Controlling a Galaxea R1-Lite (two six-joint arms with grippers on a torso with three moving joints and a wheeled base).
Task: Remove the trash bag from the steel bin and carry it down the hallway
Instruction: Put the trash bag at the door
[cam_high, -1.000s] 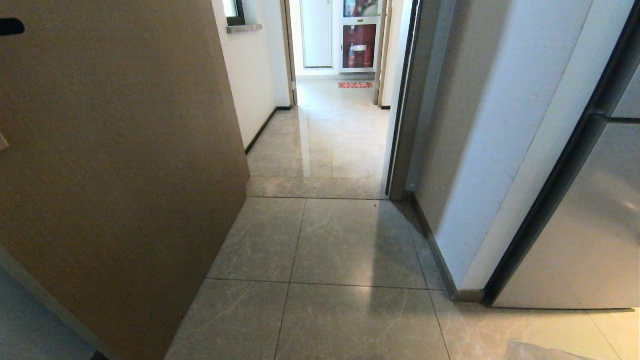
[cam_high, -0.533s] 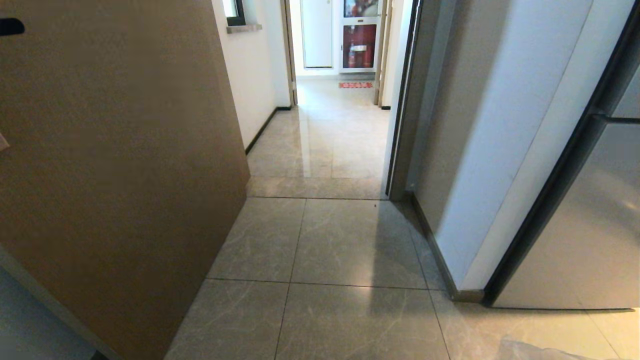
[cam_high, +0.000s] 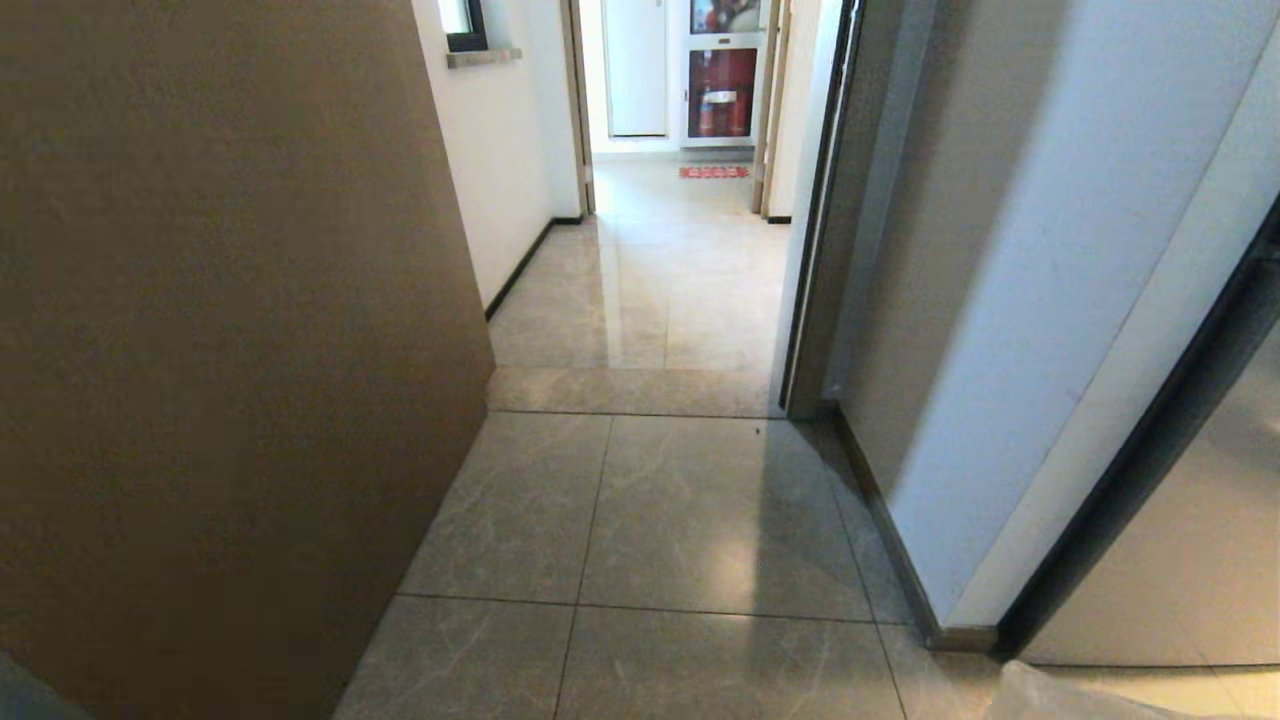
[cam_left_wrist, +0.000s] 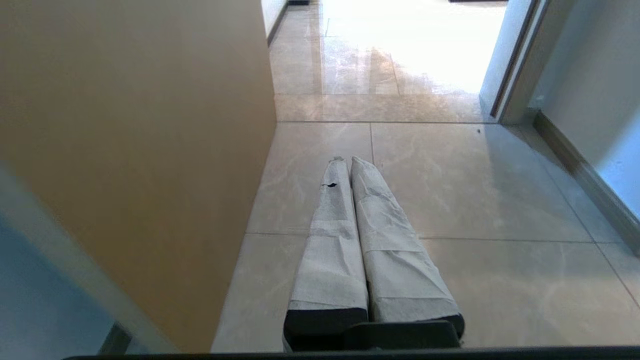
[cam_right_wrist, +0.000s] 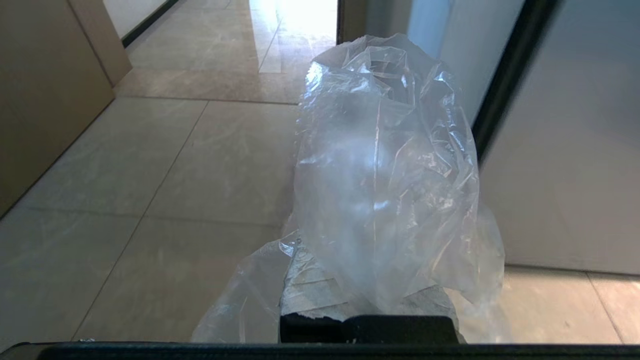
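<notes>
The carry is in hand: the bag (cam_right_wrist: 385, 165) is already out of the bin, which is nowhere in view, and the robot faces the hallway (cam_high: 690, 270). In the right wrist view the right pincer (cam_right_wrist: 367, 300) is clenched on the bag, with crinkly clear plastic bunched over its wrapped fingers and ballooning in front of the camera, so little of what is inside can be made out. A corner of the same plastic shows at the bottom right of the head view. The left pincer (cam_left_wrist: 345, 162) is clenched on nothing, its two wrapped fingers (cam_left_wrist: 332, 240) pressed together and pointing at the floor tiles (cam_high: 700, 500) ahead.

The way forward runs between a brown panel (cam_high: 220, 330) close on the left and a white wall (cam_high: 1010, 300) with a dark baseboard on the right, then through a doorway with a dark frame (cam_high: 815, 220) into the brighter passage. A red mat (cam_high: 713, 172) lies far down it.

The next move looks to be a straight drive through that gap, kept centred so the bag on the right side does not brush the wall corner or the door frame, with the grip kept firm
</notes>
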